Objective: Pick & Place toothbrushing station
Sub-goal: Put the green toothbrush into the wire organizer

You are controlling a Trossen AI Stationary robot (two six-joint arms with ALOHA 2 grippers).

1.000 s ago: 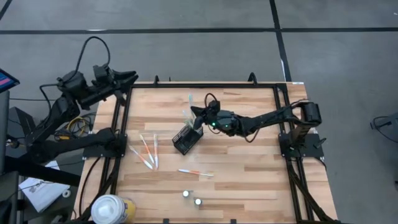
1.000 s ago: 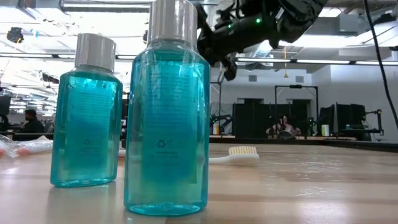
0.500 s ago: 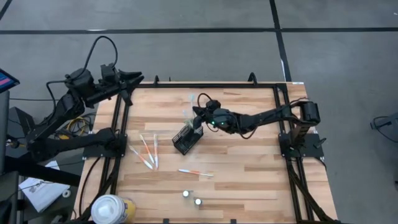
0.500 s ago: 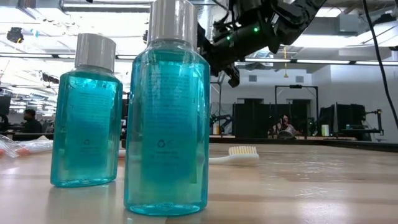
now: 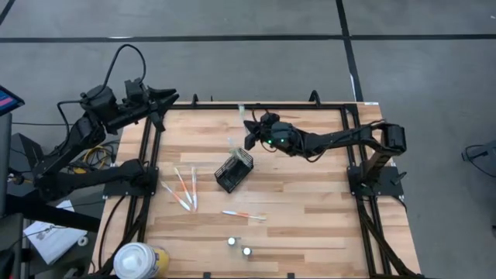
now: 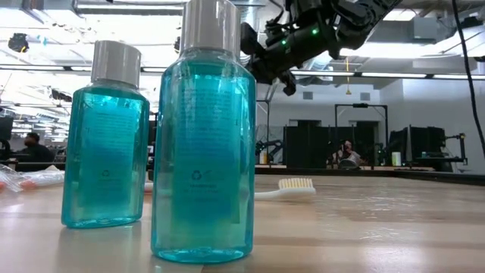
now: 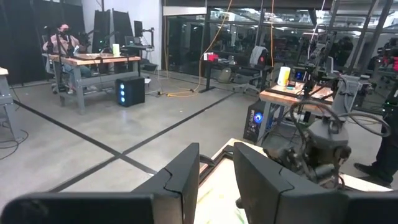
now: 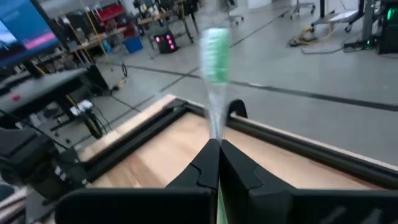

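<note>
The right hand [image 5: 249,133] is pinched on a green toothbrush [image 8: 214,68], raised above the counter [image 5: 310,201] beyond the black mesh holder [image 5: 233,171]. The left hand [image 5: 164,99] waits at the far left edge, partly parted and empty.

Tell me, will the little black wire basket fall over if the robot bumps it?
Probably, yes. The black wire basket looks see-through and thin, so it is likely light. It stands alone on the wooden table, with nothing bracing it, so it would likely slide or tip. The right gripper, shut on a green toothbrush, is close by.
</note>
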